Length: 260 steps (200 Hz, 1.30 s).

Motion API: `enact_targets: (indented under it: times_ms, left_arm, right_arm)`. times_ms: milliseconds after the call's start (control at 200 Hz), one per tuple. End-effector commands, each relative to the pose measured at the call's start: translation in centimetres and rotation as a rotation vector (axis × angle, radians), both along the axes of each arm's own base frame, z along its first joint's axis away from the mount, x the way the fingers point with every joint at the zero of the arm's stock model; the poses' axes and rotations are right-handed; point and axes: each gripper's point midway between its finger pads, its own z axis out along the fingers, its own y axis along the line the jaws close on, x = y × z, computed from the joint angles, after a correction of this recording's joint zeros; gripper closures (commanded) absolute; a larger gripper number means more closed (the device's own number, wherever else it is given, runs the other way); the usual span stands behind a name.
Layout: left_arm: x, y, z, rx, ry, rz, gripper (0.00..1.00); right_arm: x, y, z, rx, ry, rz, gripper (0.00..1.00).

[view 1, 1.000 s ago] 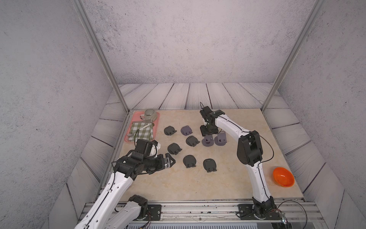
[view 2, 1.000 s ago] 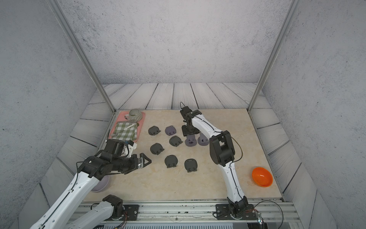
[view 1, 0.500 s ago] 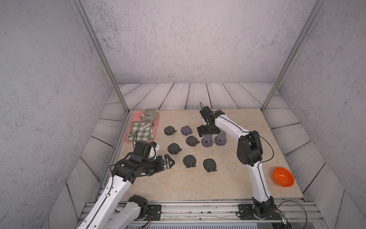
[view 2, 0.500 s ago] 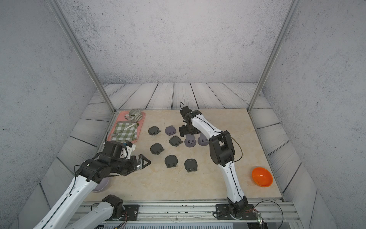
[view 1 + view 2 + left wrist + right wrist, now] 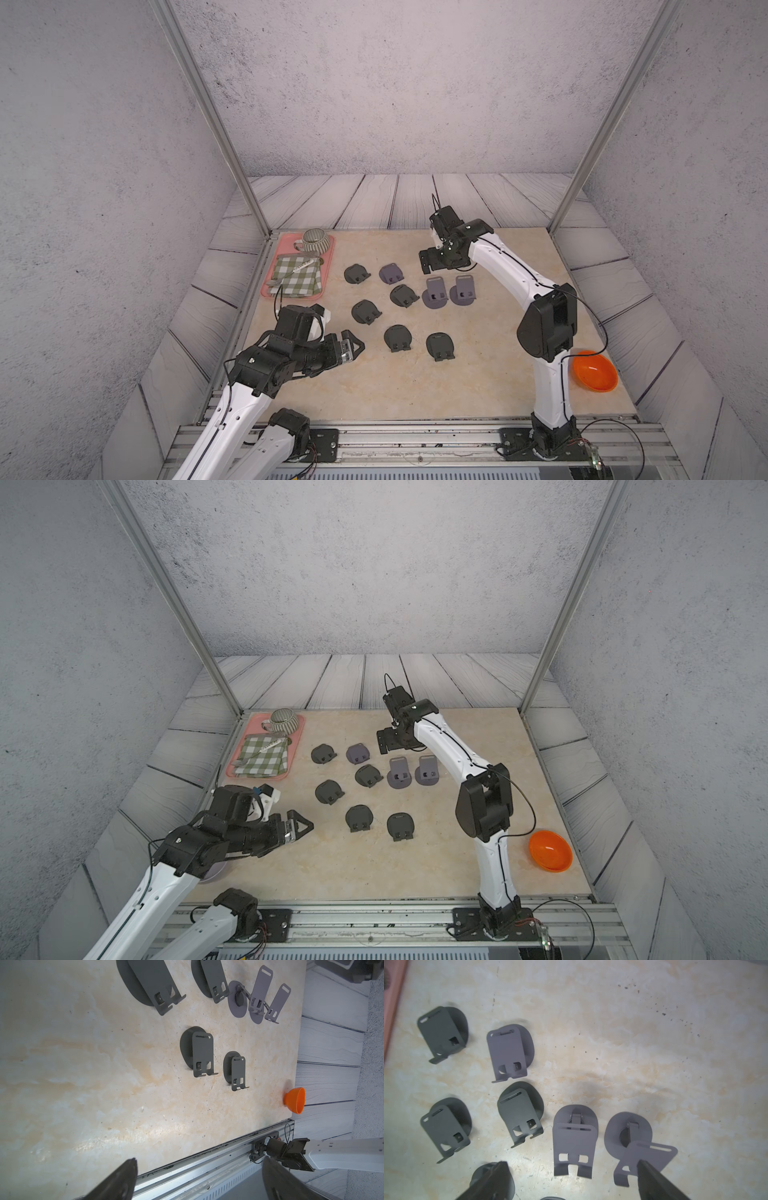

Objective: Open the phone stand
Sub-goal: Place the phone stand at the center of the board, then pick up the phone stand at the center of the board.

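On surface centre, folded phone stand lies flat, just beside two opened stands. Right pincer hovers near those, jaws apart, empty; left pincer apart too. Likely light, stiff, slippery sheet metal: pin round base, lift plate by hooked lip.

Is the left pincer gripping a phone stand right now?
No, the left pincer hangs open with nothing between its jaws, and the nearest phone stand lies flat on the table apart from it.
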Motion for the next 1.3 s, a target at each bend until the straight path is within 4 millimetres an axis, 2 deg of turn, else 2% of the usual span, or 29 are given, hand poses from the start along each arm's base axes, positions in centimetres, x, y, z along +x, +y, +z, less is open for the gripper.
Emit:
enact_targets:
  times_ms: [0,220,290,485,676,911,1296]
  left_arm:
    - [-0.3,0.0,-0.2,-0.021,0.009,0.011,0.02]
    - [-0.5,-0.2,0.0,-0.03,-0.002,-0.011,0.02]
    - [-0.5,-0.3,0.0,-0.028,-0.005,-0.025,0.02]
    - [-0.5,-0.7,-0.1,-0.015,-0.002,-0.081,0.02]
    - [-0.5,-1.4,-0.8,-0.026,0.014,-0.131,0.01]
    - [0.4,-2.3,-1.1,-0.048,0.024,-0.152,0.01]
    - [0.8,-3.6,-2.3,-0.042,0.051,-0.194,0.02]
  right_arm:
    - [-2.3,-0.7,0.3,-0.025,0.024,0.017,0.01]
    - [-6.7,-1.2,1.1,-0.015,0.036,0.044,0.01]
    - [-8.2,-1.4,0.8,-0.006,0.052,0.048,0.01]
    - [-12.2,-2.2,-1.3,0.005,0.121,0.053,0.01]
    - [-15.2,-3.0,-3.9,-0.011,0.183,0.053,0.01]
    - [-17.7,-3.1,-6.5,-0.006,0.251,0.041,0.01]
    - [-20.6,-1.7,-10.5,-0.035,0.349,0.048,0.01]
